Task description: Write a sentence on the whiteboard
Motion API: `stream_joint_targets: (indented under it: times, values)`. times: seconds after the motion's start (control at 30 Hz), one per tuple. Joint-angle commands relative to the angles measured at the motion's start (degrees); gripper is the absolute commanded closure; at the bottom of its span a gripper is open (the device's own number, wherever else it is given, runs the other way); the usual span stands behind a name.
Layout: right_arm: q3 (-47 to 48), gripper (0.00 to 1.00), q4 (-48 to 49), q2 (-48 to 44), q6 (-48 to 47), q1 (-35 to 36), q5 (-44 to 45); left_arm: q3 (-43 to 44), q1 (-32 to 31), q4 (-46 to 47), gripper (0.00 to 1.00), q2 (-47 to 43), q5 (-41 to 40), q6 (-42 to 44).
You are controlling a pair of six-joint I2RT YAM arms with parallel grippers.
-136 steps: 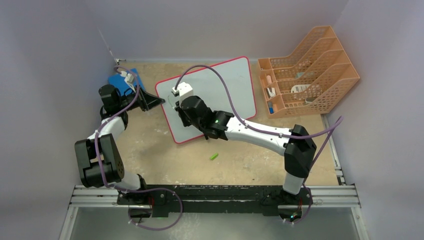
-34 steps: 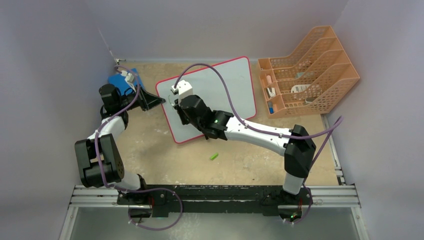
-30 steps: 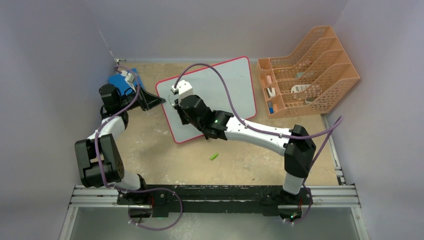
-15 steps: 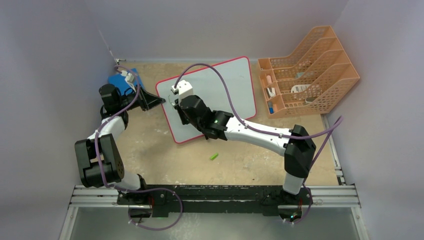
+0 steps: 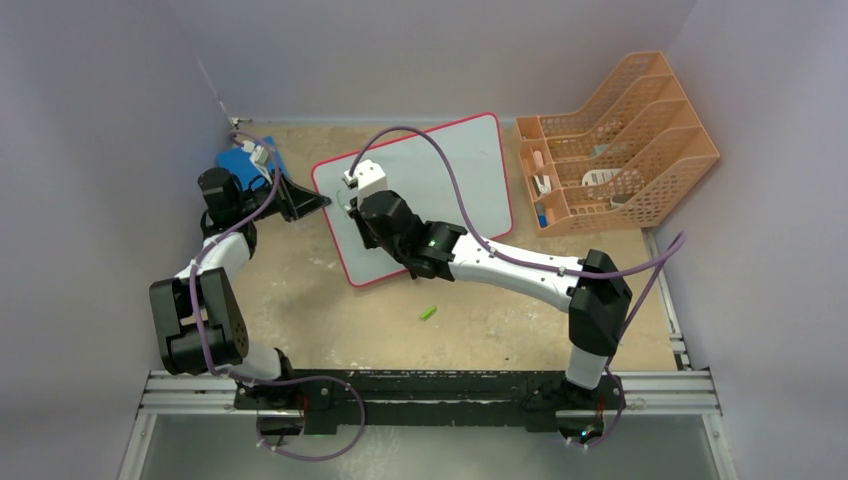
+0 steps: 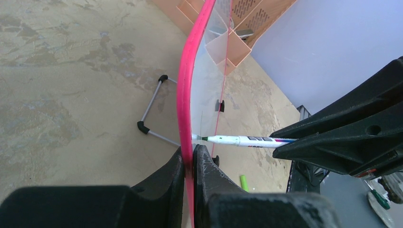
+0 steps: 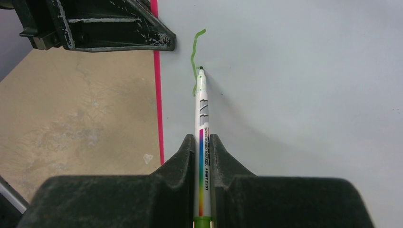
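The whiteboard (image 5: 440,175), white with a red rim, stands tilted on the table. My left gripper (image 6: 192,153) is shut on its left rim (image 6: 186,90), also seen as the left gripper (image 5: 316,203) from above. My right gripper (image 7: 203,140) is shut on a white marker (image 7: 201,107) with a rainbow stripe. The marker's tip touches the board close to the left rim. Of the sentence, only a short wavy green stroke (image 7: 195,52) shows beside the tip. In the left wrist view the marker (image 6: 237,140) meets the board face just above my fingers.
A green marker cap (image 5: 428,313) lies on the table in front of the board. An orange file organizer (image 5: 620,140) stands at the right back. A blue pad (image 5: 238,160) lies behind the left arm. The board's wire foot (image 6: 151,114) rests on the table.
My right gripper with the marker has edged slightly toward the far side of the board. The left arm has stayed still on the rim.
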Motion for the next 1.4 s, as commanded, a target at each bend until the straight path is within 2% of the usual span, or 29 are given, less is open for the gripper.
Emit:
stream_joint_targets:
  times: [0.0, 1.37]
  values:
    - [1.28, 1.00, 0.23, -1.62, 0.87, -0.45, 3.10, 1.45, -1.12, -0.25, 1.00, -0.71, 0.92, 2.06]
    - [-2.24, 1.00, -1.54, -3.96, 3.62, -1.51, 2.46, 1.47, -1.20, -0.42, 1.00, -0.71, 0.69, 2.06]
